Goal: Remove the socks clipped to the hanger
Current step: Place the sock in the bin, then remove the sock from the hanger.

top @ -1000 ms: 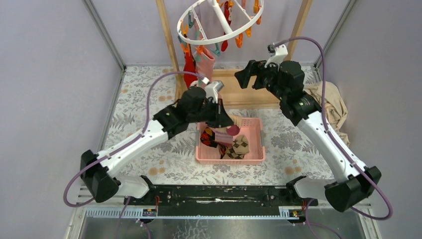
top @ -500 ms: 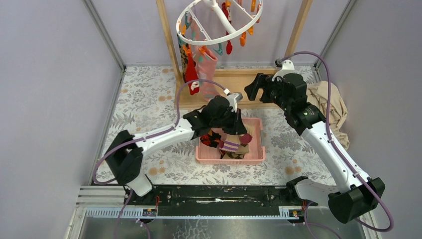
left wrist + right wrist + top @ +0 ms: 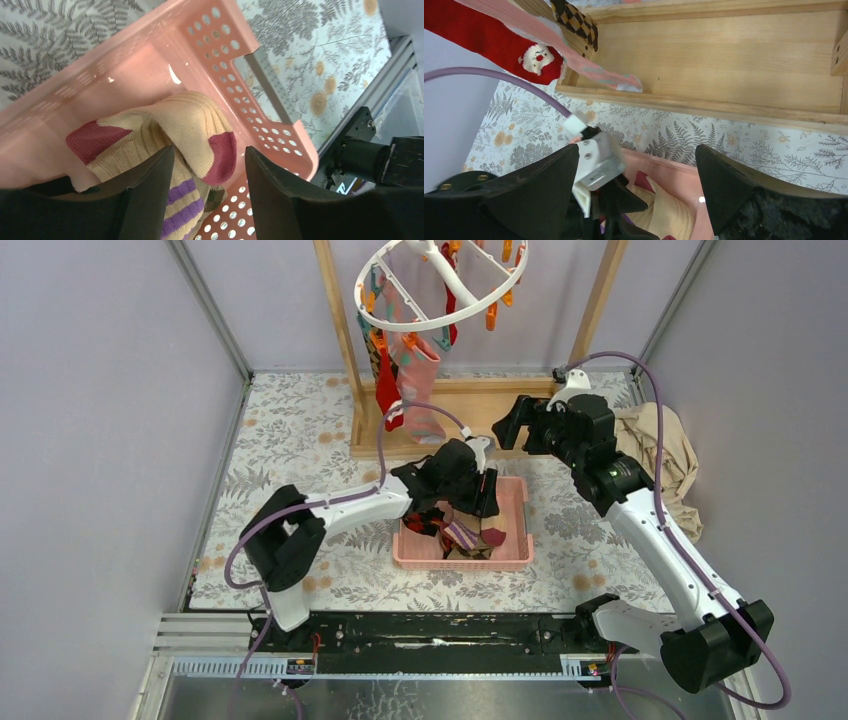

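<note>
Left claw [image 3: 209, 156] has opened above ribbed tan sock [image 3: 185, 117].

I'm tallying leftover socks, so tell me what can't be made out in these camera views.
- Top camera: the far side of the hanger is cut off by the upper edge, so the clipped socks cannot be counted.
- Top camera: the left gripper covers part of what lies in the pink basket.
- Left wrist: the fingers hide the lower part of the cream sock.
- Right wrist: where the red sock and pink sock are clipped lies beyond the top edge.
</note>
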`<act>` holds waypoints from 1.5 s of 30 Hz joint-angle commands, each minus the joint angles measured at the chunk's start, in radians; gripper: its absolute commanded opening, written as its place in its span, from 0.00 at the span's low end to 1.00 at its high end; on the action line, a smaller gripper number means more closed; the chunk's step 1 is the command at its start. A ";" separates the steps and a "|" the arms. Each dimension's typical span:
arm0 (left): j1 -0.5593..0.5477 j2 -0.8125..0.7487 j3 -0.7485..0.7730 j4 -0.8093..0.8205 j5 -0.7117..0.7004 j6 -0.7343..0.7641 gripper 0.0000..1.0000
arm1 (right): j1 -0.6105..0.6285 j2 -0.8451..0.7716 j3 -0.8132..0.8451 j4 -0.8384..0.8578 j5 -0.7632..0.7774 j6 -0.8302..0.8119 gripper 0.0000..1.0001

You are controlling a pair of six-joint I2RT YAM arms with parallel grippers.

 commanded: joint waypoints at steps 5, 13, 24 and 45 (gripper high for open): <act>-0.008 -0.215 0.016 -0.037 -0.027 0.054 0.86 | -0.007 0.000 0.016 0.033 -0.012 0.019 0.94; -0.011 -0.463 -0.053 -0.177 -0.264 0.016 0.99 | -0.007 0.072 -0.024 0.229 -0.167 0.047 0.91; 0.030 -0.694 -0.134 -0.384 -0.549 -0.083 0.98 | -0.002 0.359 -0.025 0.699 -0.313 0.076 0.86; 0.089 -0.758 -0.191 -0.426 -0.500 -0.109 0.98 | 0.101 0.749 0.190 0.825 -0.342 -0.015 0.85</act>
